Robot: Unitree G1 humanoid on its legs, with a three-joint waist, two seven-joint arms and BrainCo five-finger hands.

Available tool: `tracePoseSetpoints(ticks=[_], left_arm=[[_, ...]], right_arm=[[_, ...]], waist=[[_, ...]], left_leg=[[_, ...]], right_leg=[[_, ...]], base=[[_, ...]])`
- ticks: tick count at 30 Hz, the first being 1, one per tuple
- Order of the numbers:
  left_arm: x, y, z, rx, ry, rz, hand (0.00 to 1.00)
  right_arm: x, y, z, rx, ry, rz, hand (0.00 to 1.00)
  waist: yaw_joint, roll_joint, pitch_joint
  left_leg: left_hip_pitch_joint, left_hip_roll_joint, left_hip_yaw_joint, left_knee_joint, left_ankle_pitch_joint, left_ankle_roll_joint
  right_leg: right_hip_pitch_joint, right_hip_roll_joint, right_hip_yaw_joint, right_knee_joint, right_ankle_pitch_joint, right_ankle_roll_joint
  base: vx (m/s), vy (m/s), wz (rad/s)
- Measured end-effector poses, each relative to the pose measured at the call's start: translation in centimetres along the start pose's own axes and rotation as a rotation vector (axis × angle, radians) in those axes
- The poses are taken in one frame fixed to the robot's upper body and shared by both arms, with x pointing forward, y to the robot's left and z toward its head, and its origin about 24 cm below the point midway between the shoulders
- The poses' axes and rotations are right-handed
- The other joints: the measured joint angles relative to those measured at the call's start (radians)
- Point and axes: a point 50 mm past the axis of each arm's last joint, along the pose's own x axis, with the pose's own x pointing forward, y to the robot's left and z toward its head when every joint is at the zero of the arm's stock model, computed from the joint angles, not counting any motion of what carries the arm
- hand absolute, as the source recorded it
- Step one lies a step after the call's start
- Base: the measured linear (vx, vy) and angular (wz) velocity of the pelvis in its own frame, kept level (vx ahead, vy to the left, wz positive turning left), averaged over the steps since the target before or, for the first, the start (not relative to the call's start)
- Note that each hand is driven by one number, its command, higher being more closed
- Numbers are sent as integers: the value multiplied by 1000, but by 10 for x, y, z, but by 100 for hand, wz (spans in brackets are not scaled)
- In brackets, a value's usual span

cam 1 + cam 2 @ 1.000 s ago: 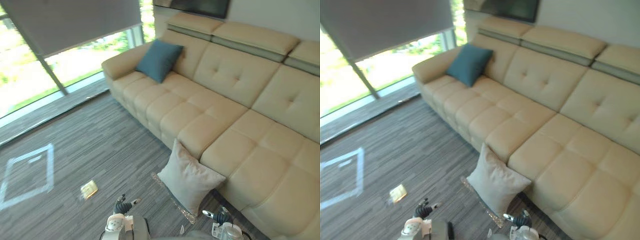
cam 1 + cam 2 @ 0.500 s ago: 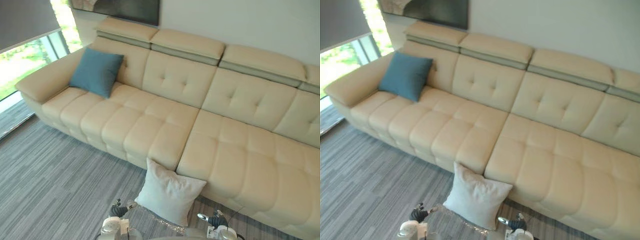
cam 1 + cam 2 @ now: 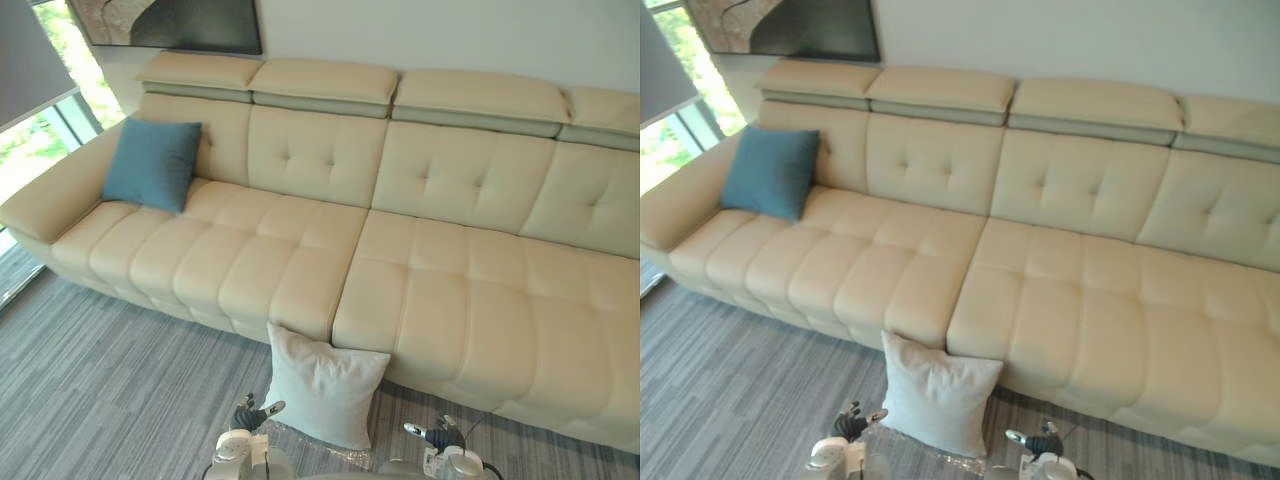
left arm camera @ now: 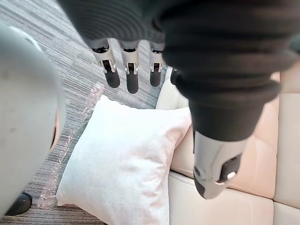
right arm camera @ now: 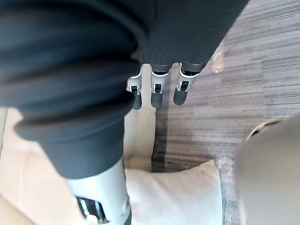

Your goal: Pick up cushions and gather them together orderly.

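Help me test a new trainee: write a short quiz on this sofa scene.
1. True or false: the white cushion lies on the sofa seat.
2. Where is the blue cushion? A) at the sofa's left end B) on a middle seat C) on a headrest
3. What do the left hand and the right hand hold?
Key: 1 false: it stands on the carpet, against the sofa's front. 2 A. 3 nothing: both hands' fingers are straight.

One blue cushion (image 3: 150,163), one white cushion (image 3: 322,385) — one sofa (image 3: 430,290)
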Motion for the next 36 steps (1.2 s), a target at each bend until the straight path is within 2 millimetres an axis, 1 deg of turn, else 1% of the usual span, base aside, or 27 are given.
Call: tracePoseSetpoints(ticks=[1,2,3,4,5,6,8,10,13,14,15,17,18,19,21,22,23,24,26,28,30,31,32,33,34,35,36], left_arm=[[0,0,0,0,-4,0,0],[0,-1,0,3,-4,0,0],[0,1,-1,11,0,2,0],[0,2,-1,14,2,5,0],[0,3,-1,18,2,7,0],[0,4,-1,23,1,8,0],[1,5,0,26,0,10,0],[1,5,-1,28,4,13,0],[1,4,0,31,4,16,0],[1,4,0,33,1,16,0],[2,2,5,38,-11,13,0],[6,1,19,12,-49,26,0],[9,0,32,-2,-84,32,0],[10,0,38,-9,-101,38,0],[14,5,68,-47,-189,75,0],[15,8,74,-51,-206,83,0],[16,13,86,-77,-240,114,0],[16,18,100,-103,-279,136,0],[15,22,120,-146,-340,158,0],[13,27,146,-225,-414,181,0],[10,34,174,-275,-488,197,0],[9,37,181,-289,-507,204,0],[6,41,196,-307,-548,213,0],[1,46,218,-333,-610,217,0],[-4,50,234,-340,-655,222,0],[-11,58,254,-354,-717,233,0],[-17,63,268,-362,-762,241,0]], right_arm=[[0,-1,-1,-1,5,-3,0],[0,-3,-2,0,4,-8,0],[0,-3,-2,1,5,-7,0],[0,-2,-2,3,4,-5,0],[-1,0,-4,7,11,-3,0],[-2,3,-6,12,16,2,0],[-2,3,-6,12,17,-2,0],[-2,3,-7,15,18,-1,0],[-2,2,-5,33,15,-6,0],[-1,1,-3,46,12,-8,0],[1,-1,3,50,-7,-16,0],[5,-1,21,84,-54,-24,0],[7,3,38,117,-101,-21,0],[8,5,46,140,-125,-20,0],[8,12,84,209,-241,-11,0],[7,12,91,222,-266,-9,0],[5,15,112,260,-332,-5,0],[3,17,130,284,-388,-4,0],[-1,19,153,326,-453,2,0],[-8,22,183,351,-543,12,0],[-18,27,218,378,-639,41,0],[-21,27,226,389,-662,48,0],[-26,27,242,407,-700,60,0],[-35,26,266,429,-763,73,0],[-41,25,280,450,-803,84,0],[-54,24,302,476,-870,107,0],[-61,24,314,486,-911,115,0]], waist=[[0,0,0],[0,8,-3],[-2,18,-9],[-6,7,-13],[-5,-11,-16],[-5,-7,-14],[-6,-16,-19],[-6,-14,-18],[-5,-11,-13],[-6,-9,-9],[-6,1,5],[-5,11,30],[-8,16,70],[-9,13,87],[-6,7,141],[-6,5,154],[-4,0,174],[-4,-6,193],[-2,-11,215],[-1,-15,226],[0,-19,253],[0,-21,258],[-1,-23,269],[-1,-22,301],[-1,-24,322],[-1,-28,334],[-3,-31,345]], left_leg=[[-5,-14,-18,-34,3,4],[-2,-28,-26,-78,3,-17],[9,-36,-26,-99,-19,-50],[4,-45,-16,-100,-23,-43],[2,-59,-2,-99,-24,-41],[2,-70,5,-99,-26,-38],[13,-86,19,-100,-31,-29],[26,-99,31,-97,-36,-19],[27,-98,39,-72,-40,-14],[14,-95,37,-54,-44,-10],[-33,-80,30,9,-62,0],[-140,-60,13,125,-108,-5],[-212,-47,1,200,-137,-9],[-249,-46,-6,235,-147,-12],[-419,-27,-18,366,-183,-18],[-450,-23,-24,392,-187,-19],[-514,-14,-33,443,-200,-9],[-569,-12,-37,485,-205,-9],[-640,-9,-51,527,-206,-8],[-754,-4,-63,576,-205,-8],[-852,5,-67,625,-204,-7],[-888,6,-74,639,-203,-6],[-941,8,-77,657,-201,-4],[-993,12,-82,676,-194,-3],[-1028,15,-82,687,-189,-1],[-1086,21,-82,704,-184,-1],[-1123,23,-82,715,-181,0]], right_leg=[[-17,-9,13,22,-9,10],[-40,-9,39,62,-27,34],[-62,-15,69,90,-38,51],[-65,-27,76,94,-35,57],[-74,-38,90,91,-27,68],[-80,-48,97,92,-25,73],[-80,-61,106,91,-25,79],[-72,-73,119,92,-29,89],[-77,-75,126,119,-35,97],[-88,-75,128,133,-38,99],[-125,-70,131,178,-49,99],[-232,-64,143,285,-94,96],[-312,-62,147,373,-122,92],[-352,-63,150,414,-131,90],[-530,-55,162,554,-162,82],[-561,-52,166,581,-166,82],[-628,-48,171,635,-175,77],[-685,-48,174,678,-179,73],[-755,-46,175,720,-180,70],[-869,-42,176,765,-178,68],[-968,-33,185,808,-166,61],[-1004,-30,187,819,-160,60],[-1056,-26,191,833,-154,63],[-1106,-22,192,845,-142,63],[-1142,-18,194,853,-134,65],[-1200,-9,198,862,-124,67],[-1239,-8,202,870,-118,68]], base=[[-62,165,-53],[-48,239,-62],[15,254,-46],[72,206,-32],[80,191,-20],[65,166,-19],[72,140,-10],[66,101,-10],[35,35,-9],[-69,-12,-8],[-135,-27,-8],[-155,-41,-7],[-148,-62,-1],[-247,-94,-1],[-276,-91,-7],[-238,-82,-11],[-225,-72,-9],[-209,-65,-6],[-187,-48,2],[-186,-29,-4],[-162,0,-14],[-106,7,-9],[-122,5,-10],[-117,3,-11],[-137,-2,-15],[-123,2,-17],[-100,3,-15]])
